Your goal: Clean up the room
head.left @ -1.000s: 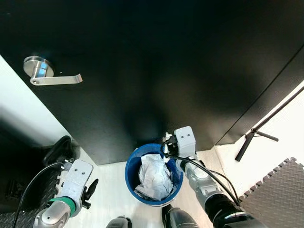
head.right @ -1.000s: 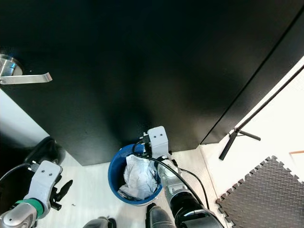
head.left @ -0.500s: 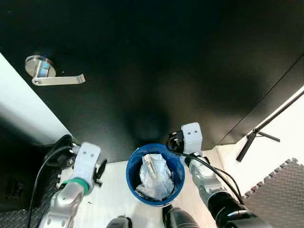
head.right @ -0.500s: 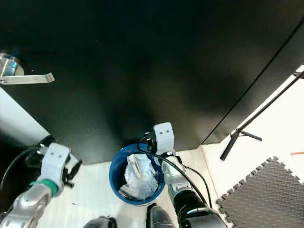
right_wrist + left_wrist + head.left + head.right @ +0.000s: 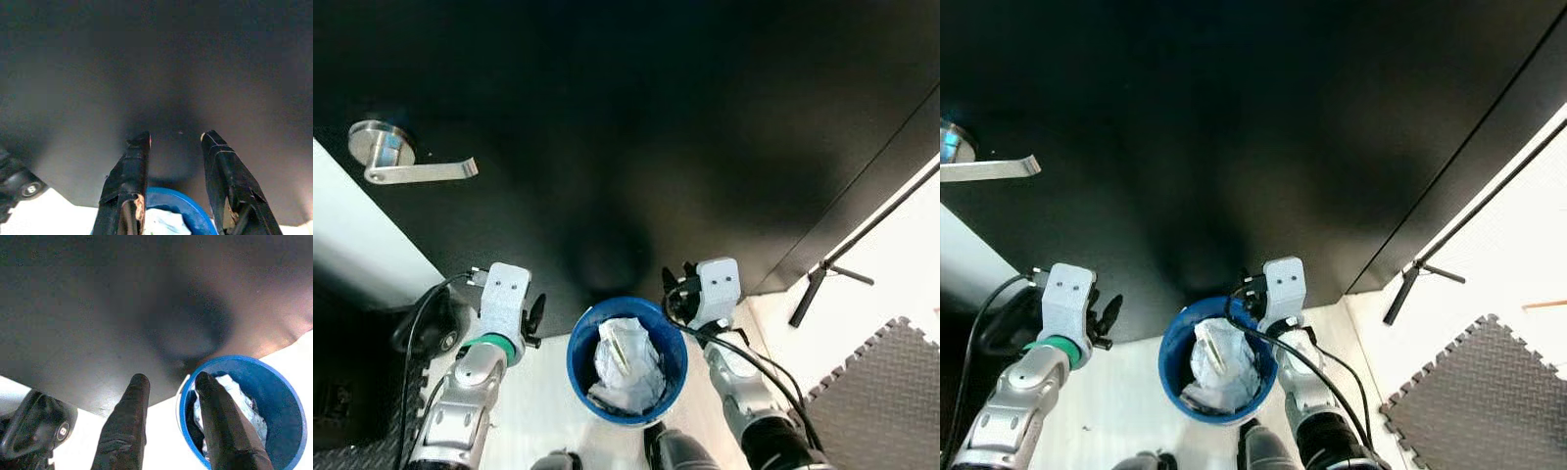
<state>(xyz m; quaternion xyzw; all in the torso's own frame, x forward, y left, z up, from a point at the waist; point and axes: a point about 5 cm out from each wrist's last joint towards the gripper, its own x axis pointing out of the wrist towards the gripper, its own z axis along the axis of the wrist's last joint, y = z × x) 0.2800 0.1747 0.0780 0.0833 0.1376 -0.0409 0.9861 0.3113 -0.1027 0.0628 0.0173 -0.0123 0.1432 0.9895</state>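
A blue bin [image 5: 579, 364] stands on the pale floor against a black door [image 5: 636, 127]. Crumpled white paper [image 5: 628, 364] fills it, with a narrow pale item [image 5: 618, 345] lying on top. My left gripper [image 5: 171, 377] hangs open and empty just left of the bin, level with its rim [image 5: 283, 396]. My right gripper [image 5: 176, 136] is open and empty too, held above the bin's far right rim [image 5: 178, 197] and pointing at the door. In the left eye view the left gripper [image 5: 534, 315] and right gripper [image 5: 674, 294] flank the bin.
A silver lever handle [image 5: 403, 163] sits on the door at upper left. A black device with a cable [image 5: 429, 329] lies on the floor to the left. A black stand leg [image 5: 815, 290] and a grey foam mat [image 5: 891, 392] are on the right.
My left arm has risen a little and moved closer to the bin. A narrow pale item has appeared on the paper. The right gripper has lifted slightly off the rim.
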